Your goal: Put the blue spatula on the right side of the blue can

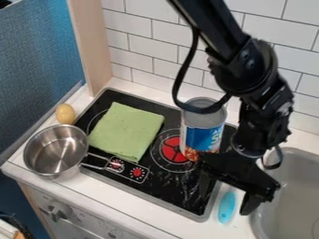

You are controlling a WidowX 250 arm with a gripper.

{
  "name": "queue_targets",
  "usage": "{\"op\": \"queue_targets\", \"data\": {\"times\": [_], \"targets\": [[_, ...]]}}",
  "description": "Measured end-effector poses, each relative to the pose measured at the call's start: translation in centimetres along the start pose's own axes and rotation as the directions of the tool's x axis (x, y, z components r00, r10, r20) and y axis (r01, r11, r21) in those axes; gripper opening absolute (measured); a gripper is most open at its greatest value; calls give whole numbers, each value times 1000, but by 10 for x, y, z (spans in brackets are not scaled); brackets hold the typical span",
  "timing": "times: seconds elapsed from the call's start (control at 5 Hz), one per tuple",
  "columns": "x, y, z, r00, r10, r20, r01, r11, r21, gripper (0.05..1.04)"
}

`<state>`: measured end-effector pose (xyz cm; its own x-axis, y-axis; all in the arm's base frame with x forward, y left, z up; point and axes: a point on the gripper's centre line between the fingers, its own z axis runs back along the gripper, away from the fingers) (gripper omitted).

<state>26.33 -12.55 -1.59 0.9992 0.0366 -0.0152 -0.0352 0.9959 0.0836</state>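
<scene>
The gripper (225, 200) hangs at the lower right with its fingers spread wide, one above the stove's right edge and the other by the sink's rim. Between them, lower down, the light-blue spatula (227, 207) lies on the white counter strip between stove and sink; its upper end is partly hidden by the gripper. The blue can (202, 133) stands upright on the right part of the stove, behind and left of the gripper. Part of the can's right side is close to the arm.
A green cloth (128, 130) lies on the black stove (165, 189). A metal pot (56, 150) is at the left, its handle over the stove edge, with a yellow potato-like object (65, 114) behind it. The grey sink (293, 186) borders the counter at the right; a tiled wall (156, 37) rises behind.
</scene>
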Motion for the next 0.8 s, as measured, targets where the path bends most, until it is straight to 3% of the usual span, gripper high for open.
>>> {"op": "queue_targets", "data": {"times": [0.2, 0.4, 0.6, 0.8], "targets": [[4, 8, 24, 999, -39, 26, 38, 998, 60, 1000], [5, 24, 56, 994, -95, 54, 85, 984, 154, 1000], [9, 55, 73, 992, -77, 103, 58, 983, 176, 1000], [21, 110, 78, 995, 16, 100, -33, 984, 173, 1000]]}}
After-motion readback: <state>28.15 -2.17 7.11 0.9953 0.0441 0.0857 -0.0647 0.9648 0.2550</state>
